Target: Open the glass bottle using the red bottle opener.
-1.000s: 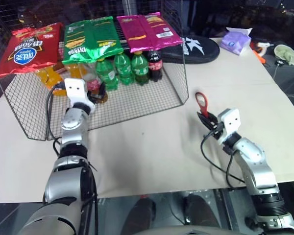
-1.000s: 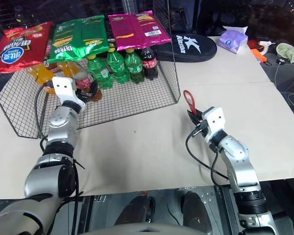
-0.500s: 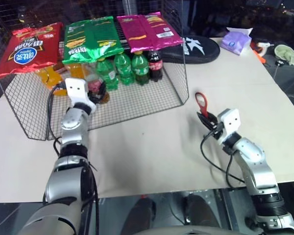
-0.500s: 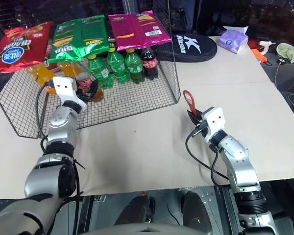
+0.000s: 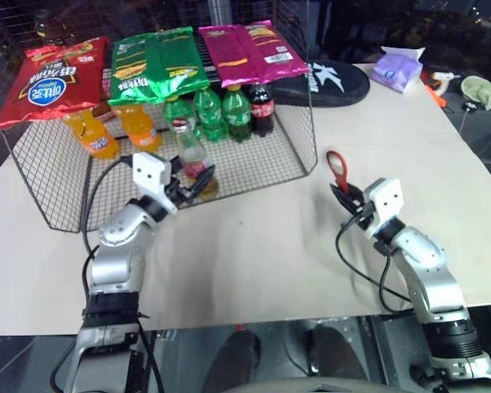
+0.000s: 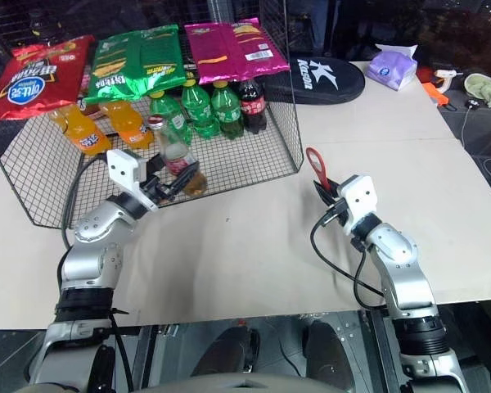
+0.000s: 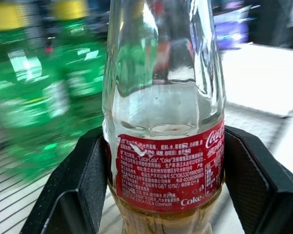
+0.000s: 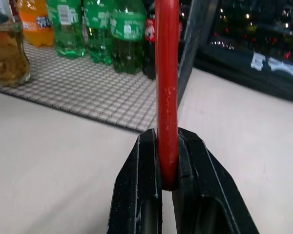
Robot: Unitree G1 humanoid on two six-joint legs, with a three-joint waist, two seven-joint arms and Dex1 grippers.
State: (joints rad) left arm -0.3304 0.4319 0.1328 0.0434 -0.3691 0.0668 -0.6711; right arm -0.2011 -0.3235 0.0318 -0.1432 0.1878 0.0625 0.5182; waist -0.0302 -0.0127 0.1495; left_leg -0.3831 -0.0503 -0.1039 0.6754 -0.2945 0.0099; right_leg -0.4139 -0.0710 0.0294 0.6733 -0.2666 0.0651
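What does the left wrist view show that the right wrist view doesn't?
Left wrist view alone: the glass bottle close up between the left gripper's black fingers, its red Coca-Cola label readable, clear glass above and amber drink below.

Right wrist view alone: the red bottle opener seen edge-on and upright, pinched in the right gripper's jaws, plus an orange soda bottle and bare tabletop.

Both: the green soda bottles and the wire shelf floor. The glass bottle's amber base also shows at the right wrist view's edge.
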